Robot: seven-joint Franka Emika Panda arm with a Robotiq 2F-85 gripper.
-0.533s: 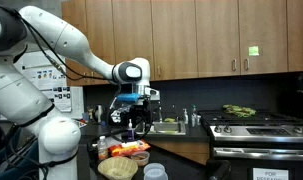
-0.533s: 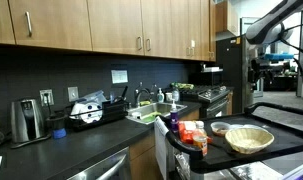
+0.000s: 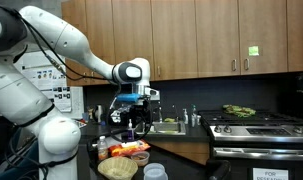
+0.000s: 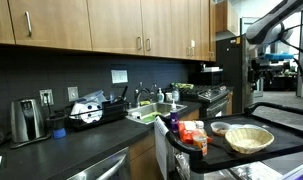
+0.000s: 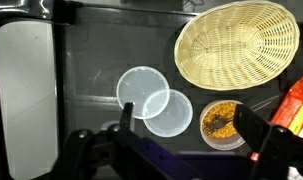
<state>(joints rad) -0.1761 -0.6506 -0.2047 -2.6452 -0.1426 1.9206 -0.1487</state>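
Observation:
My gripper [image 5: 191, 125] is open and empty. It hangs above a dark table top, as an exterior view [image 3: 139, 118] also shows. In the wrist view, two clear round lids [image 5: 156, 98] lie overlapping below the jaws. A small clear container of yellow-orange food [image 5: 222, 122] sits between the lids and the right finger. A woven wicker basket [image 5: 237, 42] lies empty beyond them, and it shows in both exterior views [image 3: 118, 168] [image 4: 249, 139]. An orange-red packet [image 5: 295, 100] lies at the right edge.
Pale floor shows through the cart's black handle at the left in the wrist view. A kitchen counter with a sink [image 4: 151, 113], a kettle [image 4: 27, 120] and a stove [image 3: 253, 125] runs along the wall under wooden cabinets [image 4: 111, 25].

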